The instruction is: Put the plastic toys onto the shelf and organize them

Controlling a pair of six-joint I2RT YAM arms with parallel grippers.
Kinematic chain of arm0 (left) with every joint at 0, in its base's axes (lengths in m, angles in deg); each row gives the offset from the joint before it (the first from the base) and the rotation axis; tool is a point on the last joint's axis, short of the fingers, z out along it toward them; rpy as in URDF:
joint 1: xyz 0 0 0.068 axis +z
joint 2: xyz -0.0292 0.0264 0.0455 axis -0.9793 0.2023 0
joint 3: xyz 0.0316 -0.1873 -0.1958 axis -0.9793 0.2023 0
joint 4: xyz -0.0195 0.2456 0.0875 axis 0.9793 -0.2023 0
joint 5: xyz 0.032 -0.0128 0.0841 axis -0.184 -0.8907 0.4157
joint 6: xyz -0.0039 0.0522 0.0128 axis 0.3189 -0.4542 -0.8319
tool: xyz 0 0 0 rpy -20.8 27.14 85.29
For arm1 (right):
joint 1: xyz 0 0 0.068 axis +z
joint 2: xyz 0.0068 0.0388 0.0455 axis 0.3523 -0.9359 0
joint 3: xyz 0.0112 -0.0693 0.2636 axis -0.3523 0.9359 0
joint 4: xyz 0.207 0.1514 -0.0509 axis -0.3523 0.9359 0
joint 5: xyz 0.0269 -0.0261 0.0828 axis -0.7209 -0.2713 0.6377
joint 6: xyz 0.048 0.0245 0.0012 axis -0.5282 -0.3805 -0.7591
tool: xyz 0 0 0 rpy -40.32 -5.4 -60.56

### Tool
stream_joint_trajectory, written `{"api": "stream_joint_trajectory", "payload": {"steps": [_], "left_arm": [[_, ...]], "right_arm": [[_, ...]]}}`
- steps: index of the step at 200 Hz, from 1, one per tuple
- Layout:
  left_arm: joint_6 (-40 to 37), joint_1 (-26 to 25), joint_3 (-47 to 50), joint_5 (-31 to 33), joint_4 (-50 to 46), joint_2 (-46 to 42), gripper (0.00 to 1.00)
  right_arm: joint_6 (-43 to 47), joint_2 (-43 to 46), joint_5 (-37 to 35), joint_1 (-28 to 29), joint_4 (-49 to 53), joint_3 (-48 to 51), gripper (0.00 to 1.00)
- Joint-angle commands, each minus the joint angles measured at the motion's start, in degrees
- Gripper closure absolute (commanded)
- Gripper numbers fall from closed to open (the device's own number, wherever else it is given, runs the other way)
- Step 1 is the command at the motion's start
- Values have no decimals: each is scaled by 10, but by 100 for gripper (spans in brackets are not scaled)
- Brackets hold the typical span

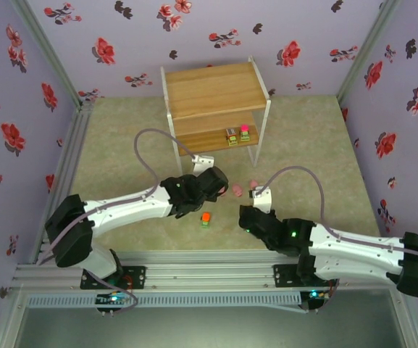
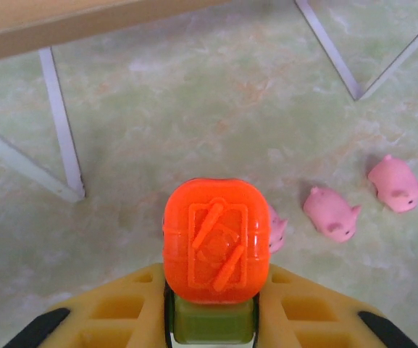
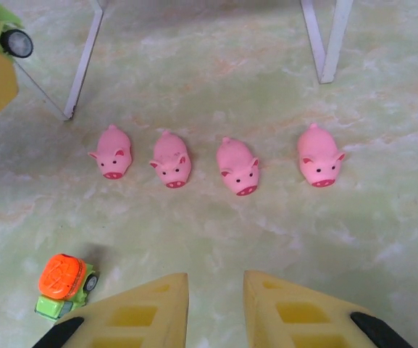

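1. The two-tier shelf (image 1: 212, 90) stands at the far middle of the counter (image 1: 310, 145), wooden boards on thin white legs, in front of the flowered back wall.
2. On its lower board, toward the right end, a grey-topped toy truck and a magenta-topped toy truck sit side by side, the magenta one on the right.
3. Your left claw (image 2: 212, 308) is clamped on an orange-topped toy truck. Its yellow fingers (image 2: 122, 315) press either side of the truck's green base, and the orange top faces the wrist camera.
4. That truck is held over the counter just in front of the shelf, with one white leg (image 2: 62, 138) ahead to the left. The edge of a wooden board runs across the upper left of the left wrist view.
5. Your right claw (image 3: 216, 279) is all but closed, with only a narrow slot between its yellow fingers and nothing in it. It hovers over bare counter on the near side of the pigs.
6. Four pink pigs (image 3: 237, 166) lie in a row on the counter in front of the shelf legs. They sit apart from one another, snouts turned toward the right claw.
7. A second orange-topped toy truck rests on the counter just left of the right claw and nearer to it than the pigs. In the overhead view it lies between the two arms.
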Motion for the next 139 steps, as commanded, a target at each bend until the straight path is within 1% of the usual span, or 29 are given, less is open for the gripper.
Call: {"api": "stream_joint_trajectory", "payload": {"steps": [1,45,66,99,139], "left_arm": [[-25,10,-43,-6,4,23,74],[-39,22,-110,-6,-3,58,74],[-43,28,-139,0,-7,78,74],[-40,36,-185,8,-7,112,74],[-36,47,-229,19,-11,142,74]], "right_arm": [[28,16,-3,-10,16,11,73],[65,38,14,-29,9,27,73],[92,53,39,-38,-6,37,73],[127,66,57,-45,-25,49,73],[143,65,80,-58,-42,61,73]]}}
